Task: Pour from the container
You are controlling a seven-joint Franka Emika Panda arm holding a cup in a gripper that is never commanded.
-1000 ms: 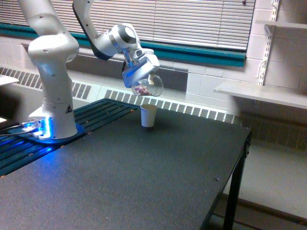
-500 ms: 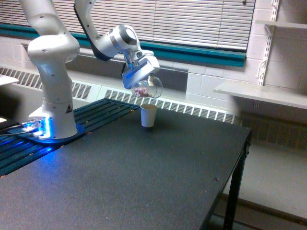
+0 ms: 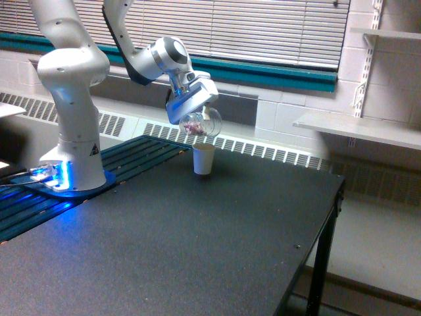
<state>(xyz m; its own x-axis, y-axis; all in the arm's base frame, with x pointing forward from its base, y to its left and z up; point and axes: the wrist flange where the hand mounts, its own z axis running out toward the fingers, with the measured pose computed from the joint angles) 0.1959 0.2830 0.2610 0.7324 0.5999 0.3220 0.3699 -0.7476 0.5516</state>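
The dark table (image 3: 197, 250) filled the foreground, its near edge and 9 o'clock side cut off by the frame. At the centre of the view stood a white paper cup (image 3: 203, 159). Just above it, apart from its rim, hung the tilted container (image 3: 201, 122), reddish bits dimly visible inside. The gripper (image 3: 190, 105) was clamped on the container, though its fingers were hard to make out. At 9 o'clock the arm's base (image 3: 72, 158) glowed blue. Beyond lay a radiator grille (image 3: 263, 150), blinds (image 3: 250, 26) and, at 3 o'clock, a shelf (image 3: 362, 128).
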